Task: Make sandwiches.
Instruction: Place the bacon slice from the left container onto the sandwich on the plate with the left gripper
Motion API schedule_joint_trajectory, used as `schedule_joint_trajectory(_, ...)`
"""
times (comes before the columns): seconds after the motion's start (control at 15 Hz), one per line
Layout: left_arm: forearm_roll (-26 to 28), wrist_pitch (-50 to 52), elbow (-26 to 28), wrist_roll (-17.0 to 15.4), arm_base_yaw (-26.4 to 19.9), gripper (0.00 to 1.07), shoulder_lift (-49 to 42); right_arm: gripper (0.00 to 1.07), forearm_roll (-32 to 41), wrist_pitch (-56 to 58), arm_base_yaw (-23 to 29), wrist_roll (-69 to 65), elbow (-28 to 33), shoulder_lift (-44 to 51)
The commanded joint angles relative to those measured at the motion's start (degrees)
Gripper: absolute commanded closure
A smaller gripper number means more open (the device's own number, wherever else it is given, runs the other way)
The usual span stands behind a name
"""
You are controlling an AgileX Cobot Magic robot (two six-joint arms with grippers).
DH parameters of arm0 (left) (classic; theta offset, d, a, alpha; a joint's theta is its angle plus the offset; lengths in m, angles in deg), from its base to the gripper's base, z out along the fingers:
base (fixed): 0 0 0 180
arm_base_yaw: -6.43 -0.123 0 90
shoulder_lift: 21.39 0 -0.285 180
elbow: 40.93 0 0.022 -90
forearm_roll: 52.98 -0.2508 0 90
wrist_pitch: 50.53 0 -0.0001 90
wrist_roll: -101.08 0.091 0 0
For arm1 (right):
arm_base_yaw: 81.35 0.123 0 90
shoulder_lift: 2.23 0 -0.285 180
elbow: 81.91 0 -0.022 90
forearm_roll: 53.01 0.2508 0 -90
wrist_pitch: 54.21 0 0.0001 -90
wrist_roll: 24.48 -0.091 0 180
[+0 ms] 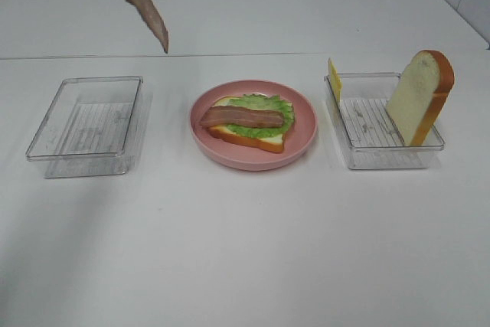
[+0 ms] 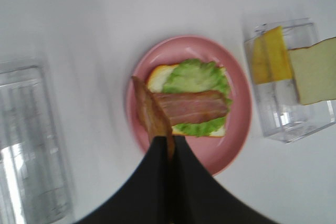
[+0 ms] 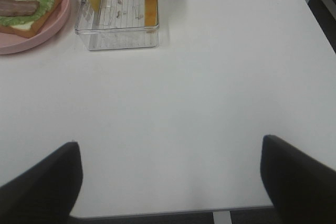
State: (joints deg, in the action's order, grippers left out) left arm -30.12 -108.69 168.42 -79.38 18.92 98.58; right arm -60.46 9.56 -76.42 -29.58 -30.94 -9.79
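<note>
Clamping a bacon strip (image 1: 153, 19), the left gripper (image 2: 169, 141) hangs high, clear of the plate (image 1: 309, 129); the right gripper (image 3: 170, 179) gapes above the table (image 3: 210, 129) by its front edge.

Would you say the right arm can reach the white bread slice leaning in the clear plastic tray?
Probably yes: the open right gripper is empty, with only bare table between it and the white bread slice.
</note>
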Motion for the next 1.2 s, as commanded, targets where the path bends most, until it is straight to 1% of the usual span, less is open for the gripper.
schedule_joint_trajectory(0.07,6.0,5.4,0.2,-0.2,2.9,1.07,-0.1,0.18,0.1,-0.1,-0.2,0.2,0.0,1.6)
schedule_joint_trajectory(0.2,10.0,10.4,0.2,0.0,6.0,1.07,0.6,0.18,0.1,-0.1,-0.2,0.2,0.0,1.6)
schedule_joint_trajectory(0.27,10.6,11.1,0.2,0.1,6.5,1.07,1.1,0.18,0.1,-0.1,-0.2,0.2,0.0,1.6)
schedule_joint_trajectory(0.47,15.2,13.9,0.2,0.5,9.6,1.07,4.5,0.18,0.1,-0.1,-0.2,0.2,0.0,1.6)
schedule_joint_trajectory(0.53,16.2,14.2,0.2,0.5,9.9,1.07,5.2,0.18,0.1,-0.1,-0.2,0.2,0.0,1.6)
schedule_joint_trajectory(0.6,17.9,14.7,0.2,0.5,10.5,1.07,6.5,0.18,0.1,-0.1,-0.2,0.2,0.0,1.6)
schedule_joint_trajectory(0.67,21.1,15.5,0.2,0.5,11.2,1.07,8.9,0.18,0.1,-0.1,-0.2,0.2,0.0,1.6)
schedule_joint_trajectory(0.93,27.3,18.3,0.2,0.5,12.9,1.07,15.2,0.18,0.1,-0.1,-0.2,0.2,0.0,1.6)
schedule_joint_trajectory(1.07,30.1,19.8,0.3,1.5,13.3,1.07,17.0,0.18,0.1,-0.1,-0.2,0.2,0.0,1.6)
schedule_joint_trajectory(1.13,33.3,20.2,0.4,3.3,13.3,1.07,18.2,0.18,0.1,-0.1,-0.2,0.2,0.0,1.6)
schedule_joint_trajectory(1.2,39.0,20.1,1.0,6.4,13.3,1.07,20.4,0.18,0.1,-0.1,-0.2,0.2,0.0,1.6)
